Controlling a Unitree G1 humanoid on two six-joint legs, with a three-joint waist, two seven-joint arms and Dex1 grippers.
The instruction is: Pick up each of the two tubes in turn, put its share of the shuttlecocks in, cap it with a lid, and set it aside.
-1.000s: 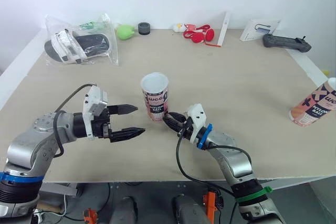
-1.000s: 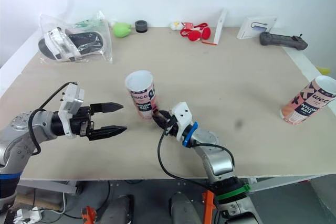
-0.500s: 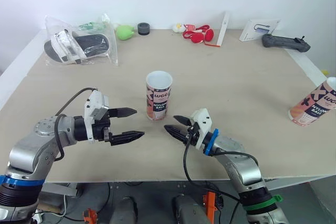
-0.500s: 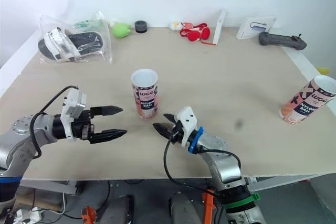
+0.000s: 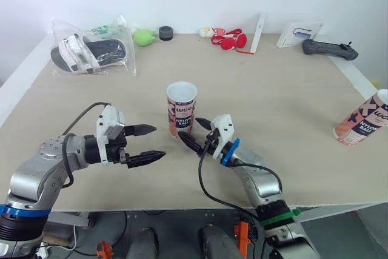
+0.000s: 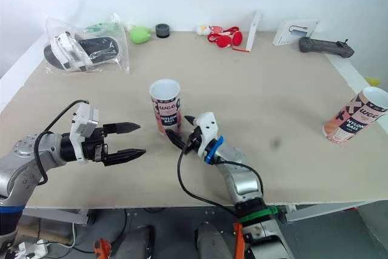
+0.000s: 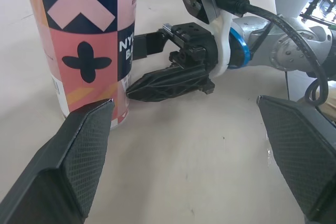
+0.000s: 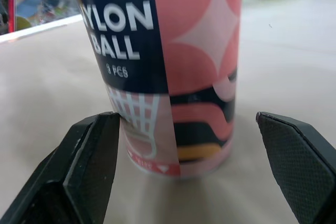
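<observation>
A pink and navy shuttlecock tube (image 5: 182,108) stands upright and uncapped at the table's middle. My right gripper (image 5: 189,128) is open at its lower part, one finger on each side. The right wrist view shows the tube (image 8: 173,66) standing between the fingers (image 8: 89,166) with a gap on the right side only. My left gripper (image 5: 159,141) is open and holds nothing, a short way to the tube's left and pointing at it. In the left wrist view the tube (image 7: 79,40) and the right gripper (image 7: 142,64) lie just ahead. A second tube (image 5: 362,121) stands at the table's right edge.
Along the far edge lie a clear bag with sandals (image 5: 94,53), a green lump (image 5: 144,36), a small black ring (image 5: 166,32), red items (image 5: 229,39), a white strip (image 5: 259,32), a white card (image 5: 300,34) and a black controller (image 5: 330,48).
A second ago my right gripper was shut against the base of the tilted tube. It opened and drew back, the tube stood upright, and now its open fingers flank the tube. The left arm barely moved.
</observation>
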